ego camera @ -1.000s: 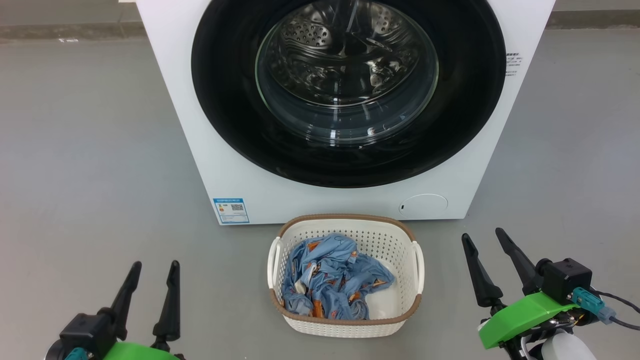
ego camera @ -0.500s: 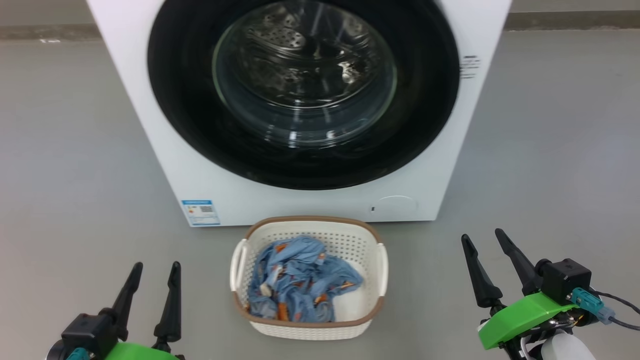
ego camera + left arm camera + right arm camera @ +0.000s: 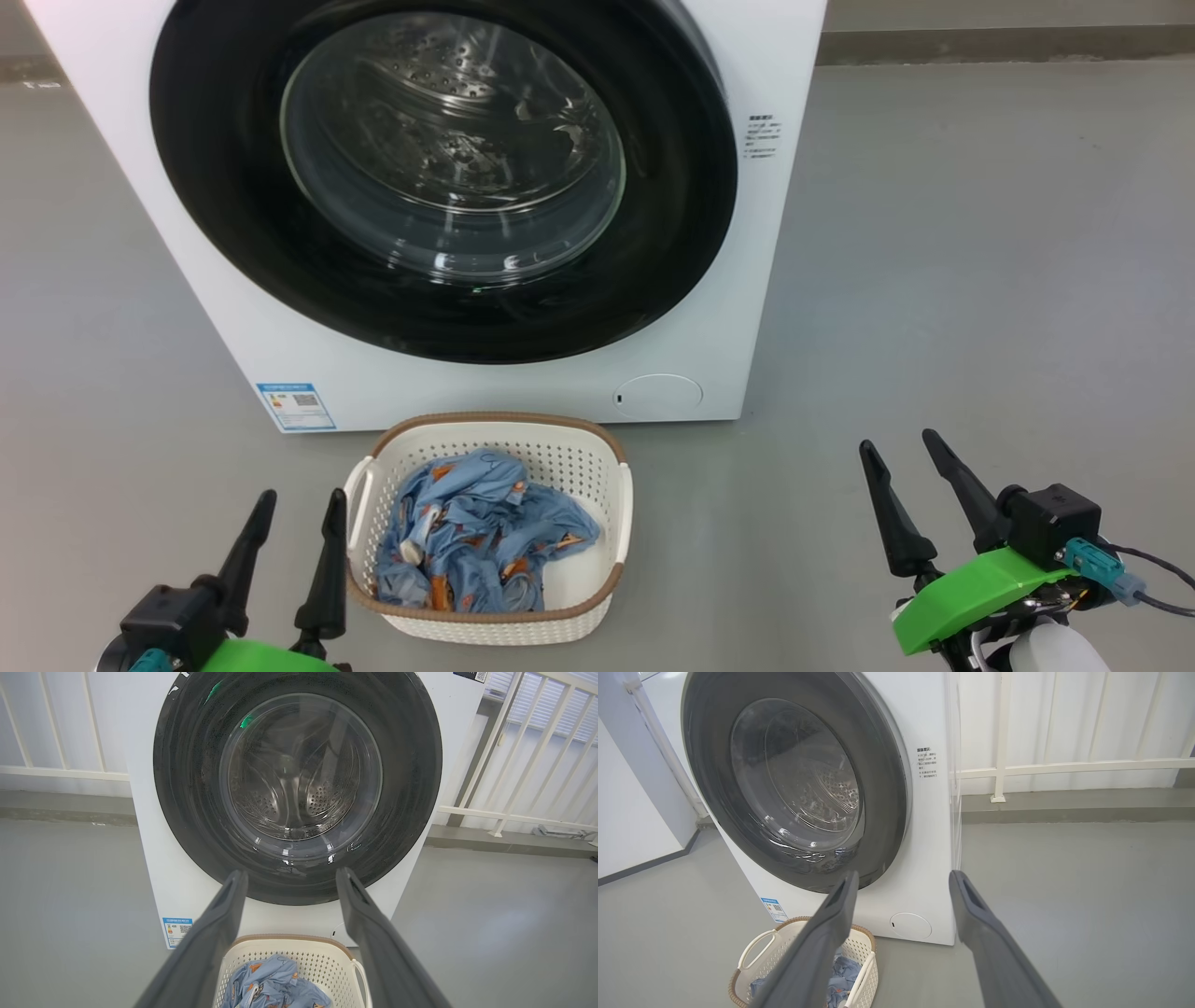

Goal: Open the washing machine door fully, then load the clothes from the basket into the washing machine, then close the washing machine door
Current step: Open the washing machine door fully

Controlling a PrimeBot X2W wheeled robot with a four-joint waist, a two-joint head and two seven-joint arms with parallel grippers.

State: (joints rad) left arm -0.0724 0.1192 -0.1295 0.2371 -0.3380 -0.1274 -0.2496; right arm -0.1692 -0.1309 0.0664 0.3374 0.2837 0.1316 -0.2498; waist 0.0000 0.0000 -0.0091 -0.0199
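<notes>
The washing machine door (image 3: pixel 439 177), round with a glossy black rim and bulging clear glass, is seen shut. The left hand (image 3: pixel 304 493) is held empty and spread, just beside the cream-white perforated plastic basket (image 3: pixel 485 419), in which the light blue printed clothes (image 3: pixel 476 541) are bundled. The right hand (image 3: pixel 897 439), likewise spread and empty, is held well apart from it. The basket is set before the big white washing machine (image 3: pixel 747 233).
</notes>
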